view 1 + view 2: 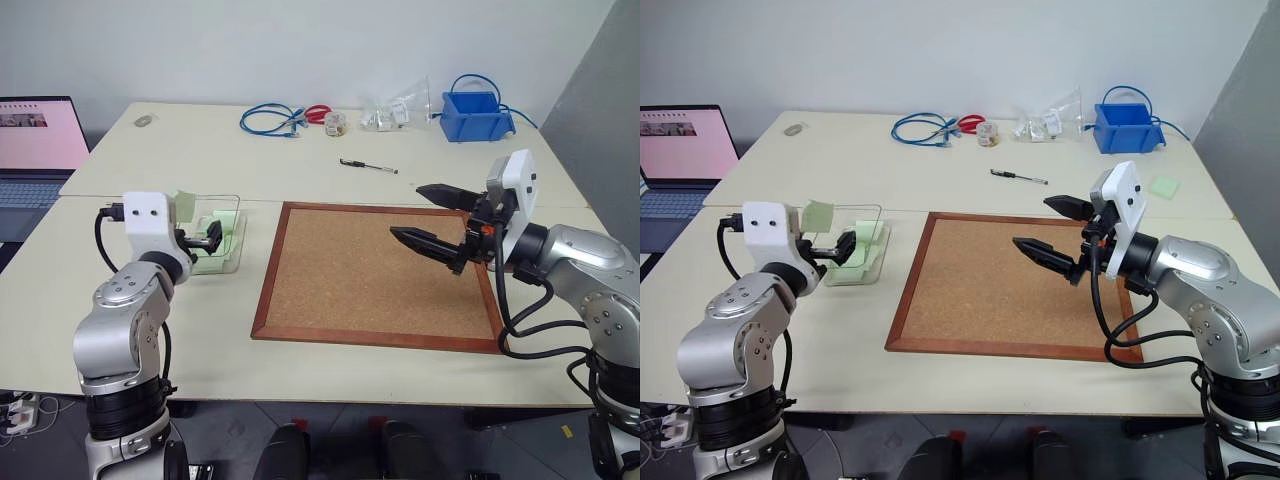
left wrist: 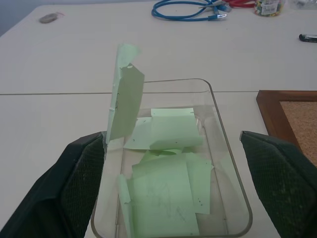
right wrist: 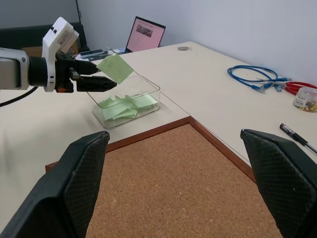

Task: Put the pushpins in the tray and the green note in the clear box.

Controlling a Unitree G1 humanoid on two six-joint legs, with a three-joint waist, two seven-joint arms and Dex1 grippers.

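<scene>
— Pale green paper is what stands out: the green note (image 2: 124, 94) is a thin square sheet, standing nearly upright with one top corner bent over. Where does it sit?

— Above the far left corner of the clear box (image 2: 233, 168), with its lower edge against one finger (image 2: 74, 183) of the left gripper (image 1: 208, 240). The two fingers stand wide apart, one to each side of the box's end, so the note is stuck to that finger or leaning on it rather than pinched.

— And the box itself?

— Transparent, rectangular, with low rounded walls, resting on the cream table (image 1: 300, 180) just beside the left edge of the cork board (image 1: 375, 275). Several more pale green sheets lie overlapping on its floor.

— What of the other arm?

— The right gripper (image 1: 430, 215) hangs over the right half of the cork board, its black fingers spread fully and nothing between them.

— Any pushpins or tray?

— At the far side of the table lie a small jar of coloured pushpins, a blue cable (image 1: 270, 120), a black pen (image 1: 367, 166) and a blue bin (image 1: 475, 115), and a laptop (image 1: 35, 150) stands at the left.
</scene>
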